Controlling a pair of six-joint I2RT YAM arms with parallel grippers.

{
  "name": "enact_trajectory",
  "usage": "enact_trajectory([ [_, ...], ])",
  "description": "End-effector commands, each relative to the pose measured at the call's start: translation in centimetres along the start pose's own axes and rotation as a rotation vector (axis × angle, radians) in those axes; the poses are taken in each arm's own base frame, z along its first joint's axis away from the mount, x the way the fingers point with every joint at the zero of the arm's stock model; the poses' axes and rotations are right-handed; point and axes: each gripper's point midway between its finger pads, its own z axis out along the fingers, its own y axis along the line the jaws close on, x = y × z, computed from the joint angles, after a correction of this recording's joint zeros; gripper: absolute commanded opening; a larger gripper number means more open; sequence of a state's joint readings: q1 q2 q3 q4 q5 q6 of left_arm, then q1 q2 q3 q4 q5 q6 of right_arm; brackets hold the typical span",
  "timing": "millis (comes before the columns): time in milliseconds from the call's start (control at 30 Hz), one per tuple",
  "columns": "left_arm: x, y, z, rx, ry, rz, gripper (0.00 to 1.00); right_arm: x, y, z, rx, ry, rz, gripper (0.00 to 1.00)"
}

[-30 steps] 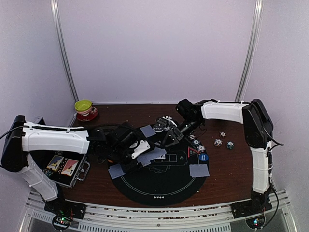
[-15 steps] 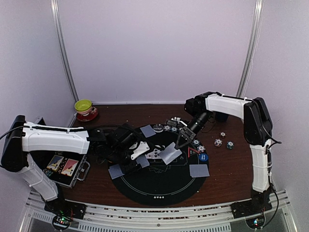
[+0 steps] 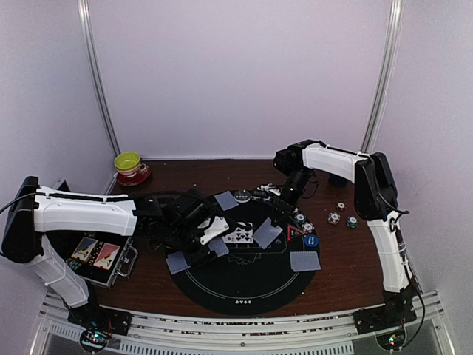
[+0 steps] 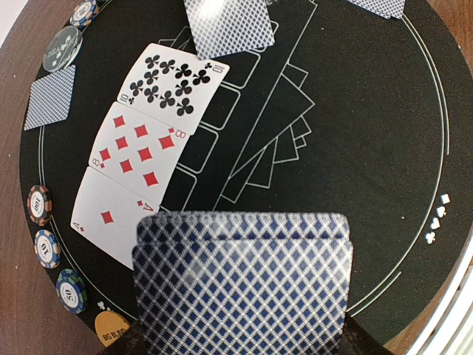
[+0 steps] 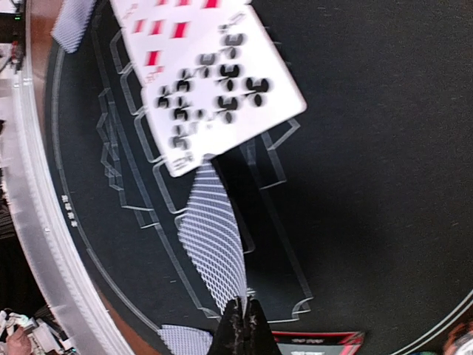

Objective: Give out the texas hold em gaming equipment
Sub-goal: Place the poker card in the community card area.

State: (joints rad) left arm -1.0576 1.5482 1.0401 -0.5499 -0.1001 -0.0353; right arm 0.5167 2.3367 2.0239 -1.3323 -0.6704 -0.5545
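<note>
Dealing: the right hand (image 5: 240,325) pinches a card (image 5: 211,244) beside the ten of clubs (image 5: 222,96). The left hand (image 4: 240,346) grips the deck (image 4: 244,285). Next, I think, lay the card flat.

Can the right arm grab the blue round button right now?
Probably not yet. The blue button lies uncovered close by the right end effector, but that end effector is shut on a face-down card, so it would likely have to put it down first.

Left arm (image 3: 81,213), right arm (image 3: 336,159): white link shells, blk joints & bases, blk cables w/ ties, LEDs at bases. Right gripper (image 5: 238,325): blk fingers.
</note>
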Motion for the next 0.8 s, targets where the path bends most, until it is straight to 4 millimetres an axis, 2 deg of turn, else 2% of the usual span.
enact_trajectory([
  [0, -0.4, -0.2, -0.3, 0.008, -0.027, 0.009, 0.66, 0.3, -2.5, 0.1, 0.112, 0.07, -0.02, 0.0],
  [233, -0.5, -0.2, -0.2, 0.009, -0.028, 0.009, 0.66, -0.1, -3.6, 0.8, 0.192, 0.123, -0.083, 0.0],
  [467, -0.4, -0.2, -0.1, 0.008, -0.024, 0.01, 0.66, -0.4, -4.8, 1.2, 0.294, 0.174, -0.147, 0.08],
  [667, -0.4, -0.2, 0.0, 0.009, -0.021, 0.008, 0.66, -1.3, -5.5, 1.6, 0.384, 0.199, -0.208, 0.09],
  [767, -0.4, -0.2, 0.0, 0.009, -0.022, 0.007, 0.66, -1.9, -5.7, 1.7, 0.419, 0.199, -0.228, 0.14],
])
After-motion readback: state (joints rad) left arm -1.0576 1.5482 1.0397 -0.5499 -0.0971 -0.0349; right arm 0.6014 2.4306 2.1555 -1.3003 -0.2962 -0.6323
